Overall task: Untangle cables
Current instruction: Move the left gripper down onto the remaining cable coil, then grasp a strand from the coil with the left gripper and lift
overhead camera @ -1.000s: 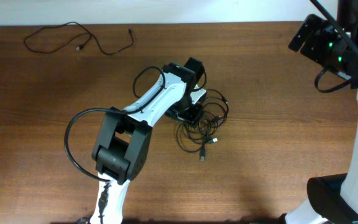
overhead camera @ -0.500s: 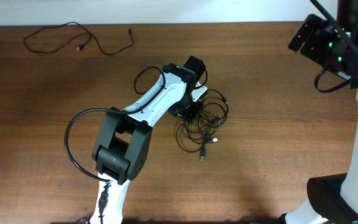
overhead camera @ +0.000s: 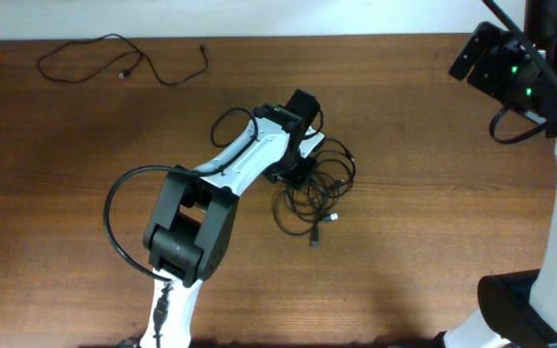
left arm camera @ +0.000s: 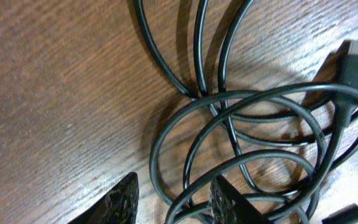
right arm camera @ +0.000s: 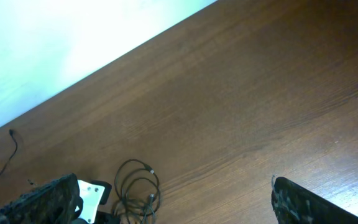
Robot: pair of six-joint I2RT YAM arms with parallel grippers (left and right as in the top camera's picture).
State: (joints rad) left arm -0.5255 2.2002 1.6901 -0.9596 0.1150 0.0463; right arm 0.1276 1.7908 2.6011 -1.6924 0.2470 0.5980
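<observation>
Cables (overhead camera: 317, 196) stretch nearward (plugs (overhead camera: 314, 243) leading, seemingly); left gripper (left arm camera: 173, 202) straddles one strand.

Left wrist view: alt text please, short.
Close-up of tangled black cables looping over each other on a brown wooden table, with a plug at the upper right. The left gripper shows two fingertips at the bottom edge, apart, a cable loop passing between them.

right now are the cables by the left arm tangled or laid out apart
Tangled: in the left wrist view the cables lie as overlapping loops crossing one another, bunched in one heap.
</observation>
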